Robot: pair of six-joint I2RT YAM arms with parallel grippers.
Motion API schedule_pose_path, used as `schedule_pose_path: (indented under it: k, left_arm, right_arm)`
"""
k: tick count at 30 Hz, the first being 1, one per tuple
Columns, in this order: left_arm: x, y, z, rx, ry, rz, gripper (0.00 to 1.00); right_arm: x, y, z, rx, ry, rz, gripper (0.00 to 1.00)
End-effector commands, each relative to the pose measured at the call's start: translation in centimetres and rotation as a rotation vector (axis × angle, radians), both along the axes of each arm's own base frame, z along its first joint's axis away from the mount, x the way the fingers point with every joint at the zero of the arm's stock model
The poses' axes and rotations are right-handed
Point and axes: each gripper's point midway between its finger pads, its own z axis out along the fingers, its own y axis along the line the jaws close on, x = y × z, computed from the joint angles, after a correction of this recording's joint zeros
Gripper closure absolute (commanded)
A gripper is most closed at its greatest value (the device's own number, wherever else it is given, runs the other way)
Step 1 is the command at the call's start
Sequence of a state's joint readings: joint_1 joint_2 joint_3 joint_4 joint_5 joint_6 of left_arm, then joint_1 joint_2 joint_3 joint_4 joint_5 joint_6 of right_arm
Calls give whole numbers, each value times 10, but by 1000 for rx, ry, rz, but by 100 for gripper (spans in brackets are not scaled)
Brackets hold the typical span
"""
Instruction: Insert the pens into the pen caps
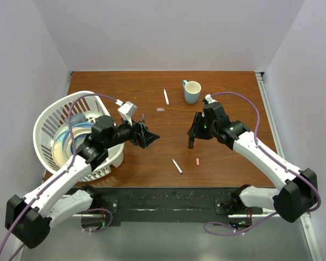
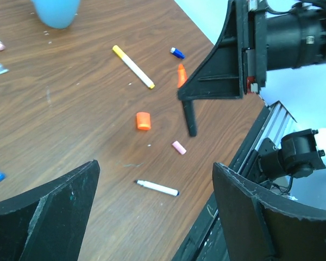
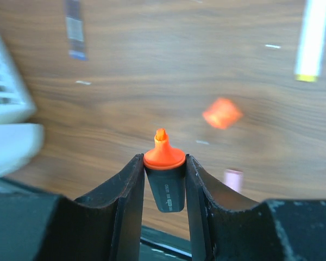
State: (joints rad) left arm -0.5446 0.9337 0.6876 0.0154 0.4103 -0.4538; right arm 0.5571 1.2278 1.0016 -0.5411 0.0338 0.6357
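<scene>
My right gripper (image 3: 164, 159) is shut on the black highlighter (image 3: 165, 187), whose orange tip points up, above the table. From the left wrist view that highlighter (image 2: 190, 117) hangs tilted over the wood. An orange cap (image 2: 143, 120) and a pink cap (image 2: 179, 147) lie near it, with a blue cap (image 2: 177, 53) farther off. My left gripper (image 2: 155, 166) hovers open and holds nothing, above a white pen (image 2: 157, 188). A second white pen with a yellow end (image 2: 133, 67) lies beyond. From above, the left gripper (image 1: 149, 137) faces the right gripper (image 1: 194, 133) across the table's middle.
A white basket (image 1: 49, 117) holding dishes stands at the left edge, beside the left arm. A light blue mug (image 1: 192, 91) stands at the back, with a white pen (image 1: 166, 97) to its left. A clear-grey pen (image 3: 74, 30) lies near the basket.
</scene>
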Motion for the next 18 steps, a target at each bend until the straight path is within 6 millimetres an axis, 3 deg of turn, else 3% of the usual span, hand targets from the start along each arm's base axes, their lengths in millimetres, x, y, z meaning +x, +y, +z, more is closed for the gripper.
schedule_pose_path:
  k: [1, 6, 14, 18]
  left_arm:
    - [14, -17, 25, -65, -96, 20, 10]
    - [24, -31, 15, -43, -97, 29, 10]
    - [27, -60, -8, 27, -66, -5, 18]
    - [28, -65, -4, 10, -77, -14, 24]
  right_arm:
    - [16, 48, 55, 243, -138, -57, 100]
    - [15, 77, 74, 295, -171, -35, 100]
    - [18, 89, 104, 375, -243, -41, 100]
    - [9, 95, 103, 403, -234, -22, 100]
